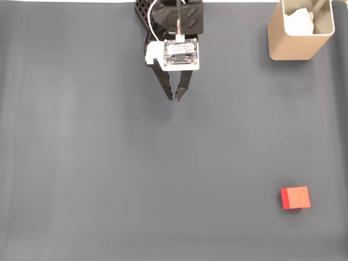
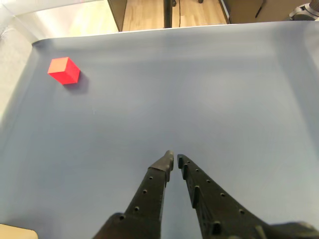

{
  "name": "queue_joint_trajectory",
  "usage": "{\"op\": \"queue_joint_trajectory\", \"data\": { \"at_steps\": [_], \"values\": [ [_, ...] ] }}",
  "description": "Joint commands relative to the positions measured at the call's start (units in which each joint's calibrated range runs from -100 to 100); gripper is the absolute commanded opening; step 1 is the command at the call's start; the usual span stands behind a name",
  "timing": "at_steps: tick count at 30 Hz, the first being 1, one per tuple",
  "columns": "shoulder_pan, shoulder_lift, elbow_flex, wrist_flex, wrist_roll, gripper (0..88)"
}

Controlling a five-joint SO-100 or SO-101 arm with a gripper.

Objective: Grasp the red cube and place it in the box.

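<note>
With its jaws nearly closed on nothing, the black two-finger gripper (image 1: 176,99) sits well apart from the small matte red cube (image 1: 295,197), so approaching unopened would likely knock it away.

red cube (image 1: 295,197): plain matt faces, smooth, no shine.
box (image 1: 293,46): tan walls, smooth with a soft satin look; paler inside, holding something white and crumpled, like paper.
mat (image 1: 109,174): dark grey, matt, smooth, with faint broad ripples like sheet or cloth.
gripper (image 1: 175,98): black matt plastic fingers, dotted with small holes in the wrist view.
camera board (image 1: 180,53): white plastic mount, small printed circuit.
floor (image 2: 149,14): light wood, slightly glossy.
</note>
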Motion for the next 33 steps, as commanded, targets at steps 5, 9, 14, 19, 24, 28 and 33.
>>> {"op": "queue_joint_trajectory", "data": {
  "at_steps": [5, 9, 14, 19, 24, 28, 33],
  "values": [
    [-1.51, 9.73, -15.54, 0.05, -0.54, 0.0],
    [-2.29, 13.46, -21.02, 2.26, -0.34, 0.0],
    [-4.21, 18.40, -28.41, 6.28, 0.44, 0.0],
    [-6.05, 24.12, -36.07, 8.24, 1.03, 0.0],
    [-7.76, 30.18, -44.47, 10.95, 1.27, 0.3],
    [-9.53, 33.91, -49.76, 12.51, 1.95, 0.4],
    [-11.81, 38.59, -56.51, 14.80, 2.34, 0.4]
  ]
}}
